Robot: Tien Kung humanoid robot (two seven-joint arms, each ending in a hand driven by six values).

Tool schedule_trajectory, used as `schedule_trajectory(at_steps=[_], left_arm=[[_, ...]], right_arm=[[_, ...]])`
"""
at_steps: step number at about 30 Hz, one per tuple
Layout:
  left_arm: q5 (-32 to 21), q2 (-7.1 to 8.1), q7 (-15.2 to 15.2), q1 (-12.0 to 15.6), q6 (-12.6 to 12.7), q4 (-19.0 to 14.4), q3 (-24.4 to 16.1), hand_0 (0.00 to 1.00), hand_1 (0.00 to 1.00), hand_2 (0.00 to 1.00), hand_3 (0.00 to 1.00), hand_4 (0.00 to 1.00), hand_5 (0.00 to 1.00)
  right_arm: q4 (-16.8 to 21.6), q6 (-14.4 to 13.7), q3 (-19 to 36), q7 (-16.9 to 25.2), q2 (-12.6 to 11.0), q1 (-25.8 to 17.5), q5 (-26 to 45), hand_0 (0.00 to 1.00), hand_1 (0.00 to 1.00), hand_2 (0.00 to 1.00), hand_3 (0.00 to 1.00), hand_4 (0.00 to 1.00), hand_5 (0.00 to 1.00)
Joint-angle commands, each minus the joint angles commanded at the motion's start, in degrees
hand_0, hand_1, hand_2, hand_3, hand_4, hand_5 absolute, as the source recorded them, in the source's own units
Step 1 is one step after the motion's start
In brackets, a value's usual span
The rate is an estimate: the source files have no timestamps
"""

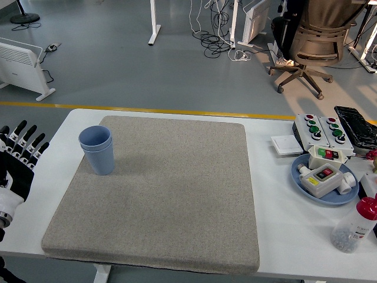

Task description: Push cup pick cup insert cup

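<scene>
Two blue cups, one nested inside the other, stand upright on the far left part of the grey felt mat. My left hand is at the picture's left edge, left of the cups and apart from them, over the table's left border. Its black fingers are spread and straight, holding nothing. My right hand does not show in this view.
On the right of the white table sit a blue plate with button boxes, a grey button panel, a white pad and a red-capped bottle. An office chair stands on the floor beyond.
</scene>
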Motion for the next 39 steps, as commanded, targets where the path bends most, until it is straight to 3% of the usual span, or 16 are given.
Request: schedule_trajectory(at_steps=[4,8,29,39], left_arm=[[-0.99,-1.4,-0.19,4.42,-0.28,-0.72,-0.08,0.88,0.894,0.936,0.897,0.567,0.998],[-0.84,-1.96,-0.19,6.15,-0.35,-1.23,-0.39,0.879,0.891,0.937,0.892,0.565,0.998],[0.9,-2.41,0.1,3.26,-0.8,-1.12,-1.1,0.88,0.887,0.934,0.889,0.541,0.998],[5.57,-2.75,-0.16,2.47,0.76,-0.14,-0.75,0.883,0.888,0.93,0.881,0.541,0.998]], right_arm=[[-0.01,0.1,0.2,-0.06,-0.06,0.02,-0.52,0.666,0.605,0.615,0.565,0.104,0.448],[-0.05,0.12,0.13,0.02,-0.13,0.2,-0.45,0.666,0.604,0.615,0.565,0.105,0.447],[-0.3,-0.01,-0.49,0.34,-0.69,2.7,1.04,0.666,0.604,0.616,0.565,0.105,0.447],[-0.5,-0.13,-1.99,1.37,-1.2,3.48,3.57,0.666,0.604,0.616,0.565,0.106,0.448]])
